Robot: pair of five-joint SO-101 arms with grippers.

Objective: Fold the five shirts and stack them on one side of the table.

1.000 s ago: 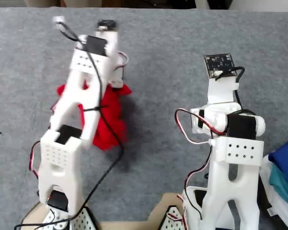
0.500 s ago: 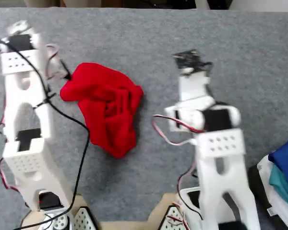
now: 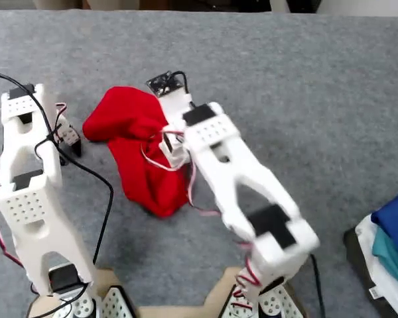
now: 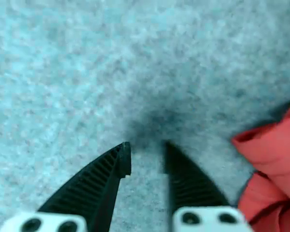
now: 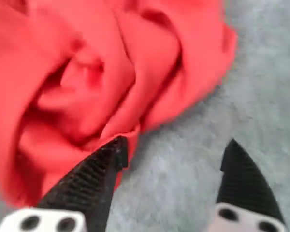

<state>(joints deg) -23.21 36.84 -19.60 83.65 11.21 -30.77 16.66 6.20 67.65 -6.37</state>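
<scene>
A crumpled red shirt lies on the grey table left of centre. My right arm stretches from the front over the shirt's right side. My right gripper is open: one finger hangs over the edge of the red shirt and the other over bare grey cloth. My left gripper sits just left of the shirt, low over the table. In the left wrist view the left gripper is open by a narrow gap with nothing in it. A fold of the red shirt lies beside it.
Folded blue and teal shirts are stacked at the table's right edge. The grey table cover spreads wide at the back and right. The arm bases stand at the front edge.
The left arm has swung left off the red shirt, which now lies on the table. The right arm has swung left from the table's middle onto the shirt.
</scene>
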